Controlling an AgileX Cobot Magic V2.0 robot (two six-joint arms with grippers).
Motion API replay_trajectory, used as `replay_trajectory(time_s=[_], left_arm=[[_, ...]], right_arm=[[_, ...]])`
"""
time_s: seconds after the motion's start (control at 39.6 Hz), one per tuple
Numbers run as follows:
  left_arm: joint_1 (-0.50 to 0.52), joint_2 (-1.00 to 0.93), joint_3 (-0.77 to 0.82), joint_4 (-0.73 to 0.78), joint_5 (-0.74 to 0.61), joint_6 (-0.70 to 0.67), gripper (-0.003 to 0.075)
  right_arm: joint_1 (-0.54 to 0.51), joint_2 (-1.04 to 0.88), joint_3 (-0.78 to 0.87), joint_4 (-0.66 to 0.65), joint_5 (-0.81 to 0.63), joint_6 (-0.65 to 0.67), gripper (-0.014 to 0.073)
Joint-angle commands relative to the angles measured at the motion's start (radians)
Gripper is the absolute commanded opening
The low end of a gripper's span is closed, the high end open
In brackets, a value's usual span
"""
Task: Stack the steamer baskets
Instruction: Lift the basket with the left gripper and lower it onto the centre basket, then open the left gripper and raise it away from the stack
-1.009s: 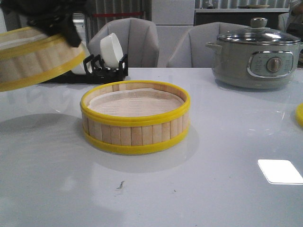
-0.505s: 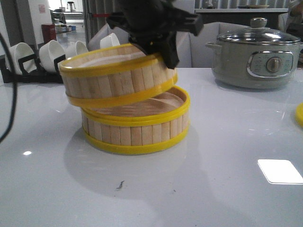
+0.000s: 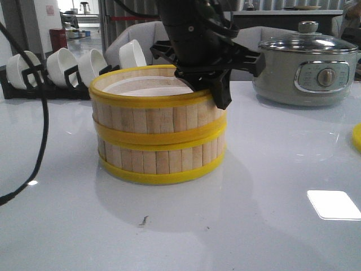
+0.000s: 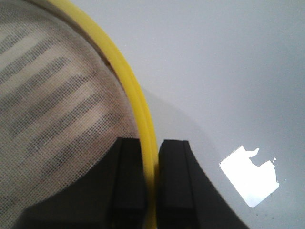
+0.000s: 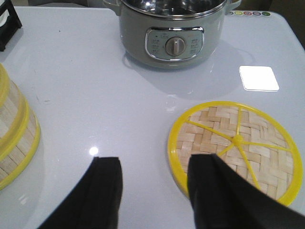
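Observation:
Two steamer baskets stand stacked in the middle of the table. The upper basket [image 3: 152,116] sits level on the lower basket [image 3: 161,161]. My left gripper [image 3: 218,93] comes down from above and is shut on the upper basket's yellow rim [image 4: 143,119] at its right side, one finger inside over the pale liner [image 4: 57,95] and one outside. My right gripper [image 5: 155,179] hangs open over bare table with nothing between its fingers. In the right wrist view the stacked baskets [image 5: 14,138] show at the edge.
A grey cooking pot [image 3: 304,68] with a glass lid stands at the back right. A woven lid [image 5: 233,148] with yellow rim lies flat by the right gripper. A black rack of white bowls [image 3: 67,70] lines the back left. A cable [image 3: 39,130] hangs at left.
The left gripper carried the upper basket in from the left and lowered it. It was tilted over the lower basket half a second ago and now sits level on it.

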Motion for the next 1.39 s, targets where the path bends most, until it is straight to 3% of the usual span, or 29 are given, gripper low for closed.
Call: replay_trajectory(time_s=[0.0, 0.3, 0.61, 0.71, 1.19, 1.29, 1.36], left_arm=[[-0.007, -0.061, -0.037, 0.007, -0.063, 0.003, 0.0086], [-0.007, -0.061, -0.037, 0.007, -0.063, 0.003, 0.0104], [-0.007, -0.061, -0.037, 0.007, -0.058, 0.003, 0.0370], [-0.007, -0.061, -0.044, 0.007, -0.046, 0.003, 0.0398], [-0.007, -0.103, -0.243, 0.007, 0.074, 0.001, 0.0379], [-0.004, -0.108, -0.298, 0.018, 0.115, 0.001, 0.0267], [0.005, -0.118, -0.325, 0.037, 0.128, 0.001, 0.0100]], right_arm=[[0.000, -0.004, -0.040, -0.011, -0.078, -0.012, 0.0423], [0.000, -0.004, -0.040, -0.011, -0.078, -0.012, 0.0423], [0.000, -0.004, -0.040, -0.011, -0.069, -0.012, 0.0423], [0.000, -0.004, -0.040, -0.011, -0.064, -0.012, 0.0423], [0.000, -0.004, -0.040, -0.011, -0.065, -0.012, 0.0423], [0.000, -0.004, -0.040, -0.011, -0.065, -0.012, 0.0423], [0.000, -0.004, -0.040, -0.011, -0.065, -0.012, 0.0423]])
